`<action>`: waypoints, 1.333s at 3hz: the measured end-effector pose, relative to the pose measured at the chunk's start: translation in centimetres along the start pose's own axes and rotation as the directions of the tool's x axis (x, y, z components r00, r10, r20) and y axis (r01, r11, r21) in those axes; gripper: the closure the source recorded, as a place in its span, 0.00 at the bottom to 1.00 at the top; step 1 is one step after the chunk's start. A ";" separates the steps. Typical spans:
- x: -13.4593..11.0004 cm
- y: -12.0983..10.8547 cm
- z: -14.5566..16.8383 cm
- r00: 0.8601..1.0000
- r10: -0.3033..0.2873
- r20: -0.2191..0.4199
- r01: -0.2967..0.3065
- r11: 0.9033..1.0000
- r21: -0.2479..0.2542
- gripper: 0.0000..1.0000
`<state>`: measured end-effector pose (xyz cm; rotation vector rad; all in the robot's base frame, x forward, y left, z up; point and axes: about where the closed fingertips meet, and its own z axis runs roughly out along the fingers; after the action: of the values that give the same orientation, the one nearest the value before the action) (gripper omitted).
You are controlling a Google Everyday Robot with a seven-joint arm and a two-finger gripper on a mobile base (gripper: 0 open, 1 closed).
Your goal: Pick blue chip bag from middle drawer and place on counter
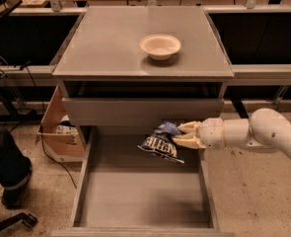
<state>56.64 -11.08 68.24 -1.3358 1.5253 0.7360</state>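
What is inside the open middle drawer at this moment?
The middle drawer shows a plain grey floor. At its back right is the blue chip bag, gripped by the claw from the right. The floor under the bag is covered, so unseen.

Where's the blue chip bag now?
Camera view: the blue chip bag is held by the gripper over the back right of the middle drawer, below the upper drawer front.

The gripper point(176, 134), back right over the middle drawer point(140, 196), hides the pinched edge of the blue chip bag point(157, 144); lettering unreadable.
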 end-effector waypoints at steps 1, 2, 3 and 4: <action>-5.6 0.2 -1.5 0.994 -0.094 0.048 0.094 0.996 -0.004 1.00; -10.6 -0.2 -2.9 0.979 -0.191 0.077 0.191 0.982 0.010 1.00; -16.1 -2.0 -5.0 0.952 -0.298 0.062 0.296 0.954 0.046 1.00; -19.2 -3.5 -6.2 0.934 -0.355 0.037 0.351 0.934 0.071 1.00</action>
<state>57.57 -9.75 88.67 -1.4811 1.2121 0.4838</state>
